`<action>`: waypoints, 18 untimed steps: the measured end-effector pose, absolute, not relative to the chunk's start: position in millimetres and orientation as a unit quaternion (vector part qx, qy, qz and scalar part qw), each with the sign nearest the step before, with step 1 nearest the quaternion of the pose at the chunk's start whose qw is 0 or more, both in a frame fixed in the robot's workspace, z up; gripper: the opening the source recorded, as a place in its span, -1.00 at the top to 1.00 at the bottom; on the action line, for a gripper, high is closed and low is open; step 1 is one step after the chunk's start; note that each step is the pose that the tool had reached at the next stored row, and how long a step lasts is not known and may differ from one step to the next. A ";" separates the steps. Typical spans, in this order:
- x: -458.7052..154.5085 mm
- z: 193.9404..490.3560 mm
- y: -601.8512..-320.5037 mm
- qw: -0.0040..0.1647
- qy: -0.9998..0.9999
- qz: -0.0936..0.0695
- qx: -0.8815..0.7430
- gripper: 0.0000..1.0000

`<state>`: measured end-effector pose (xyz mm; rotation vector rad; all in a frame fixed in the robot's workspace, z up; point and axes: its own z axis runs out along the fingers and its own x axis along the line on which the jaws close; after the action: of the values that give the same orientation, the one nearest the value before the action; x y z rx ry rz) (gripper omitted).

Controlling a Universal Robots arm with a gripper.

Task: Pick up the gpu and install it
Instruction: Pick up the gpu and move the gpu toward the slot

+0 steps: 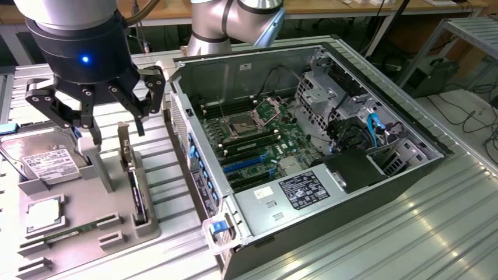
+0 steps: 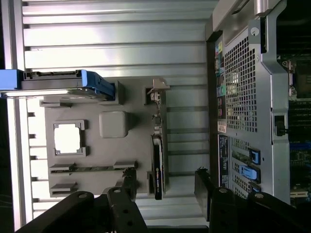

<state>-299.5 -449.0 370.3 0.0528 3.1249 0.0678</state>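
The gpu [image 1: 134,185] stands on edge in a slot of the grey holder tray [image 1: 109,233], a thin dark card with its pale metal bracket [image 1: 123,139] pointing up at the far end. From the wrist it appears edge-on as the gpu [image 2: 158,162]. My gripper [image 1: 116,133] hangs just above the bracket end, open, nothing between its fingers. In the wrist view the gripper [image 2: 165,180] straddles the card's line, with one fingertip [image 2: 129,180] on each side and clear of it. The open computer case [image 1: 311,146] lies at the exterior view's right, its blue expansion slots [image 1: 247,164] exposed.
On the tray stand a silver hard drive [image 1: 43,157] in a blue carrier [image 2: 92,82], a square processor [image 1: 44,213] and a slim green memory stick [image 1: 70,231]. The case's perforated rear wall [image 2: 240,92] runs close beside the tray. Ribbed aluminium table [image 1: 435,233] lies all around.
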 end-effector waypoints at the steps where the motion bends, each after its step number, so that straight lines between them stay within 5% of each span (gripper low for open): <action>1: -299.5 369.6 -449.0 0.008 1.000 0.022 0.017 -0.21; 18: -299.5 363.4 -449.0 0.008 1.000 0.022 0.017 -0.21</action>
<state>-299.5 -449.0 363.4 0.0520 3.1248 0.0679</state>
